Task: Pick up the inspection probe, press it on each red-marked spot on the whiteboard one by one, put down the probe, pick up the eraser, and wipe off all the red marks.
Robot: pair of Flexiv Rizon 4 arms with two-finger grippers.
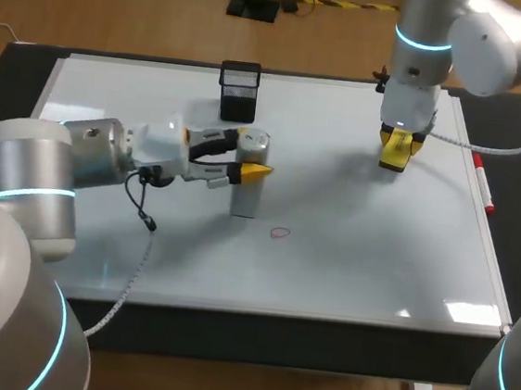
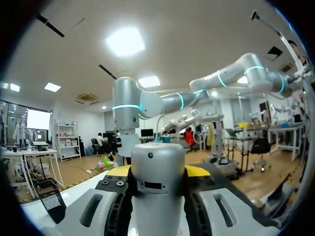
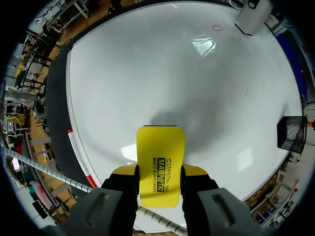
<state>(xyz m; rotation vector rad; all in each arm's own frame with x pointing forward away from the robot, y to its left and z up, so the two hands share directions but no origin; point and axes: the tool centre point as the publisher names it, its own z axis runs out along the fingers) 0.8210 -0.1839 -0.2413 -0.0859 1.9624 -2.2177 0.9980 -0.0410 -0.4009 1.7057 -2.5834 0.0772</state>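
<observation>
My left gripper (image 1: 251,154) is shut on the silver cylindrical probe (image 1: 247,189), which is held upright with its foot above the whiteboard (image 1: 357,252). In the left wrist view the probe (image 2: 157,182) fills the gap between the yellow-tipped fingers (image 2: 197,171). A small red ring mark (image 1: 280,232) lies just right of the probe's foot; the right wrist view shows this red mark (image 3: 217,28) far ahead, beside the probe (image 3: 252,17). My right gripper (image 1: 398,144) is shut on the yellow eraser (image 1: 396,152), held close over the board's far right part. The eraser (image 3: 161,164) sticks out between its fingers.
A black mesh pen holder (image 1: 239,90) stands at the board's back, behind the probe. A red-capped marker (image 1: 483,184) lies along the board's right rim, near the right arm. Dark table edge (image 1: 13,67) surrounds the board.
</observation>
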